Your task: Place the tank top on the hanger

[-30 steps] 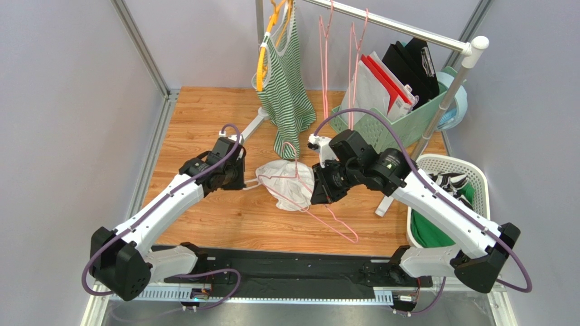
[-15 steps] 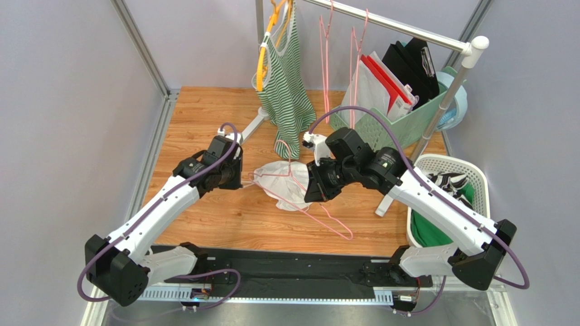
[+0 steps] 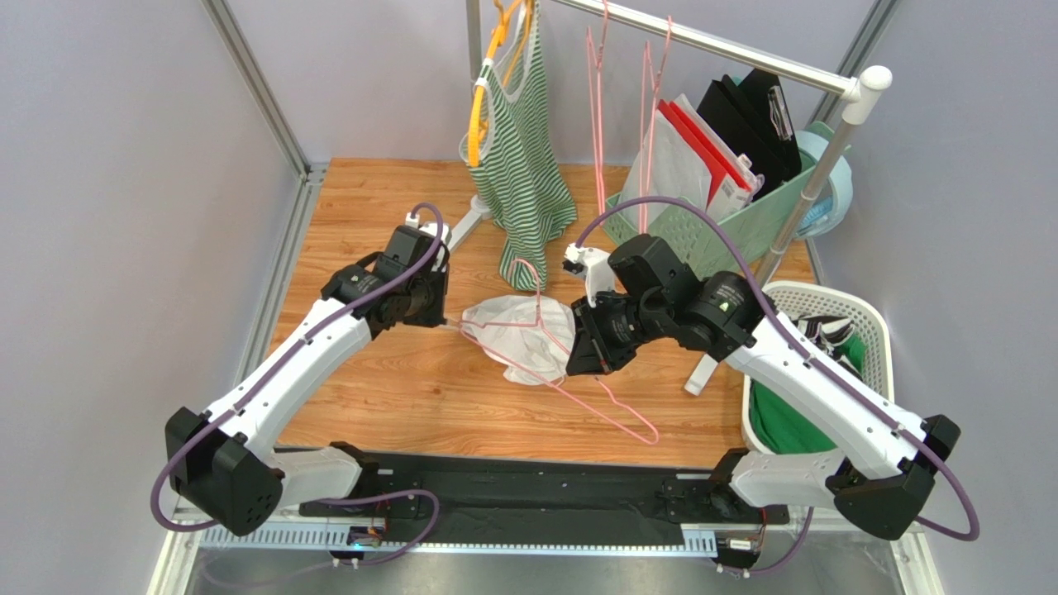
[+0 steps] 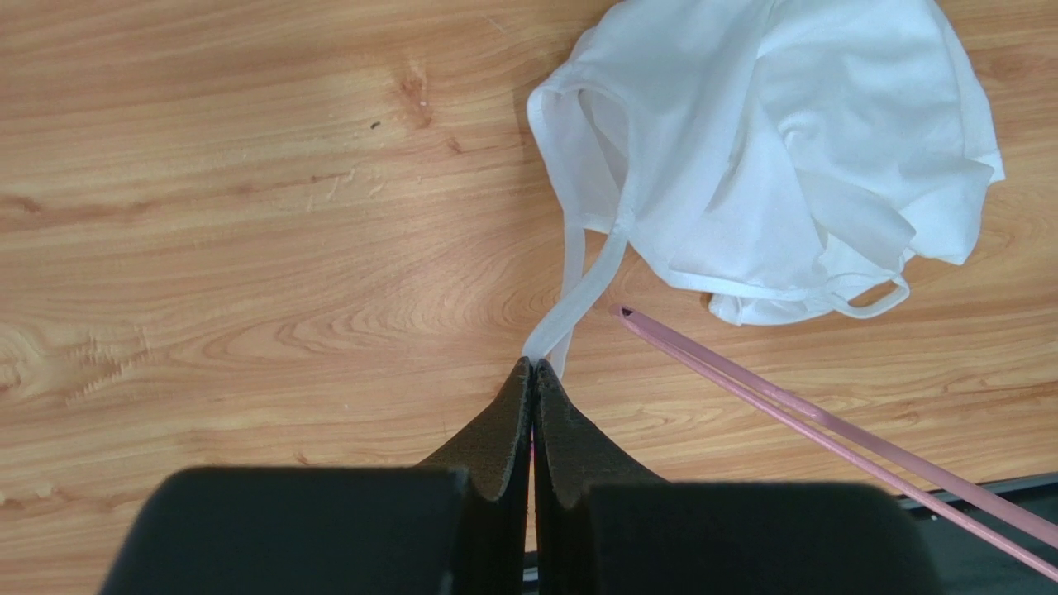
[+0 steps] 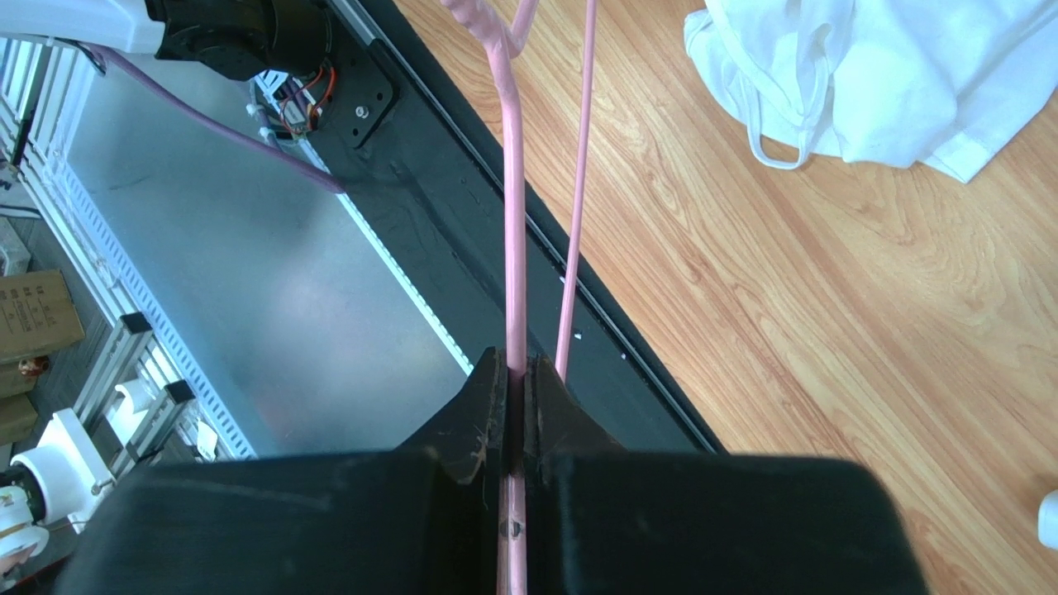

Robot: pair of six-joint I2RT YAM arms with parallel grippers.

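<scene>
Grained wooden table (image 3: 373, 211) bears crumpled tank top (image 4: 795, 136) near wiry hanger (image 5: 512, 248).

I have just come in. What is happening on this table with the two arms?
Two robot arms are working to put a white tank top on a pink wire hanger. The left tool is shut on one narrow shoulder strap, while the rest of the top lies crumpled on the wooden table. The right tool is shut on the hanger's wire, and the hanger's other end reaches to the top. The top is not yet on the hanger.
</scene>
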